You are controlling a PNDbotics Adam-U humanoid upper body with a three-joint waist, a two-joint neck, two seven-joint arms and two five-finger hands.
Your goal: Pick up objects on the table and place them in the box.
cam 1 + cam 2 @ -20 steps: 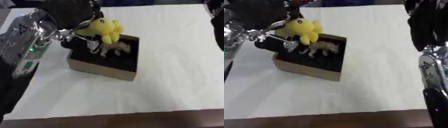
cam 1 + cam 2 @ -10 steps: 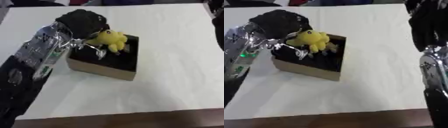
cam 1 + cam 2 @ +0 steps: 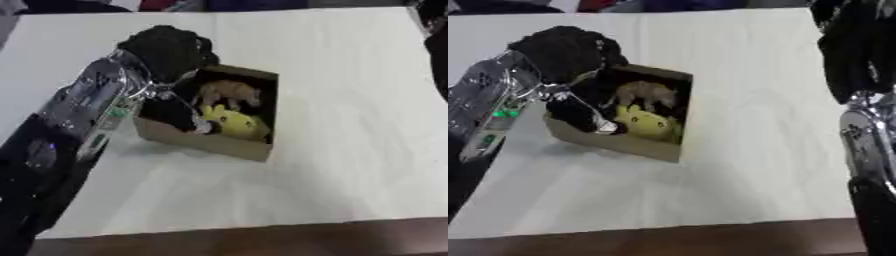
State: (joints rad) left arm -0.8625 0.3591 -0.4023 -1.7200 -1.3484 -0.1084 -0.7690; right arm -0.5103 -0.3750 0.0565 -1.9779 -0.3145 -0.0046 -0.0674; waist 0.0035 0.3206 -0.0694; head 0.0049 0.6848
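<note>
The box (image 3: 219, 144) sits on the white table (image 3: 350, 150). My left hand (image 3: 566, 50) has dropped into its left side since 1 second ago, fingers (image 3: 579, 114) open, no longer holding the yellow toy (image 3: 234, 122), which lies inside beside 1 brown toy animal (image 3: 229, 92). My right hand's (image 3: 855, 45) fingers I cannot tell.

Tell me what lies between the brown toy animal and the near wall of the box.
The yellow plush toy lies there, inside the box, just in front of the brown toy animal. The left hand reaches into the box beside it. The left eye view shows this best.
</note>
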